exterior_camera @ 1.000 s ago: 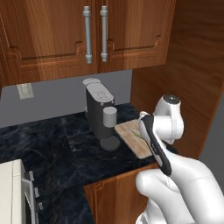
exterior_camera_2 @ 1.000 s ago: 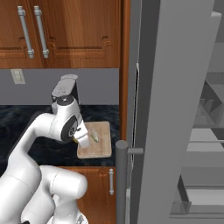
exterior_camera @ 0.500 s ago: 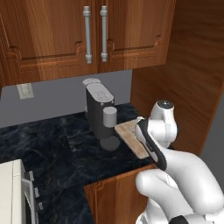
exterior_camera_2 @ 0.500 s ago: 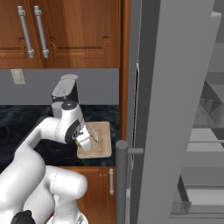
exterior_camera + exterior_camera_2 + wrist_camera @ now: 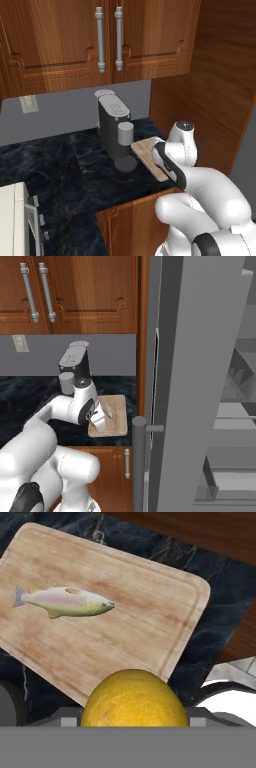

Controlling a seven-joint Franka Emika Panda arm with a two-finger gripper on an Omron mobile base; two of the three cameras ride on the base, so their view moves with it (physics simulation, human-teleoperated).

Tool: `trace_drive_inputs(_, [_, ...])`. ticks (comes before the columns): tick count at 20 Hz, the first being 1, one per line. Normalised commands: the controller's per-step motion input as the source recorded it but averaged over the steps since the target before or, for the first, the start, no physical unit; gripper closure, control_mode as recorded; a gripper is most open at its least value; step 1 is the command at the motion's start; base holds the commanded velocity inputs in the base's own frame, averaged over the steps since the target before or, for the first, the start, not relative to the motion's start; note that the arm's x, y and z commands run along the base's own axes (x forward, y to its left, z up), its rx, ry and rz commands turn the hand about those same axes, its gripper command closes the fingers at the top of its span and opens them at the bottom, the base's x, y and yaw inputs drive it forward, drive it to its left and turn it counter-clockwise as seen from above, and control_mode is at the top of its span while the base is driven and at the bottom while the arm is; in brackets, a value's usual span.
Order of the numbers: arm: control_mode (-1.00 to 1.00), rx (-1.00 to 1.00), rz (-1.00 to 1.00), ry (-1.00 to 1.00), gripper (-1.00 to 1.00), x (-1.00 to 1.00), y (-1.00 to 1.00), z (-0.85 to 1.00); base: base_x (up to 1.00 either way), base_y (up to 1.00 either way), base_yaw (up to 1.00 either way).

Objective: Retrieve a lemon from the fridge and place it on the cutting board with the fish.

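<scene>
Two-finger gripper (image 5: 134, 719) clamped on round yellow-orange lemon (image 5: 134, 699), just short of light tan wooden cutting board's (image 5: 150, 619) near edge; pale fish (image 5: 65, 602) lies lengthwise further in, w/ bare wood between.

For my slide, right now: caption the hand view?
End effector holding lemon above cutting board bearing fish.

Beside the fish (image 5: 65, 602), most of the cutting board (image 5: 150, 627) is lying bare; the coffee machine (image 5: 116, 131) is probably crowding its far-left edge.
</scene>
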Motion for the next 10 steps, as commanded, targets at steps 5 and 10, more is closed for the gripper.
trace_drive_inputs(5, [-1.00,0.00,0.00,0.00,1.00,0.35,0.00,-0.11,0.00,0.00,0.00])
trace_drive_inputs(10, [-1.00,0.00,0.00,0.00,1.00,0.36,0.00,-0.06,0.00,0.00,0.00])
